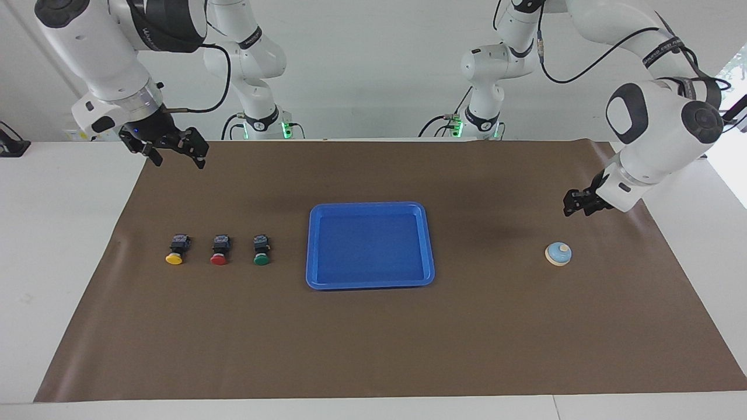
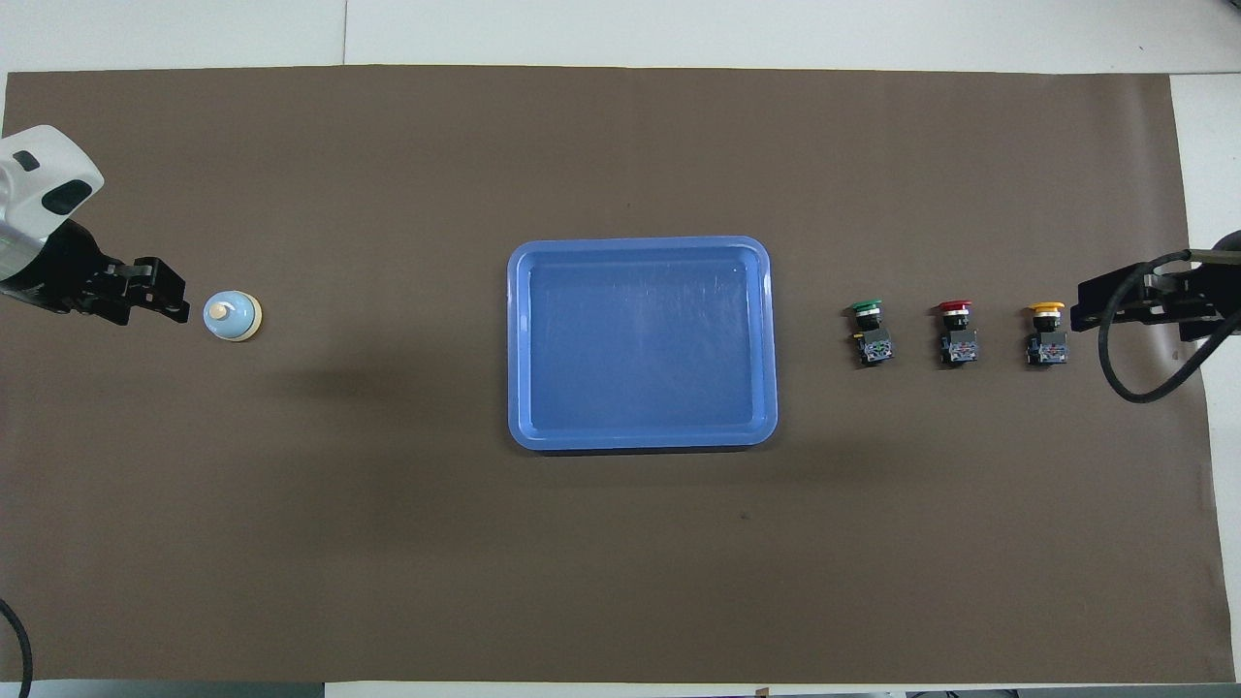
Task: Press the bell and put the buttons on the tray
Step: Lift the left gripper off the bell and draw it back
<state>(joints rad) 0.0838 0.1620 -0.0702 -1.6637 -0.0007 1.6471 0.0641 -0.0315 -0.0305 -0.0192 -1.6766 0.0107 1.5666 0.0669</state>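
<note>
The bell stands alone on the brown mat, toward the left arm's end of the tabletop. The left tool hangs in the air above the mat close to the bell, touching nothing and holding nothing; how far its fingers are apart I cannot tell.

The blue tray lies in the middle, with nothing in it. The three buttons lie in a row beside the tray, toward the right arm's end: green closest to the tray, then red, then yellow. The right tool waits high over the middle of the mat's right edge, its fingers spread wide, empty.

I think the buttons come next. For a good pick the right tool should come straight down on one black body, not on the round cap, and grip across the flat sides so it does not roll.
</note>
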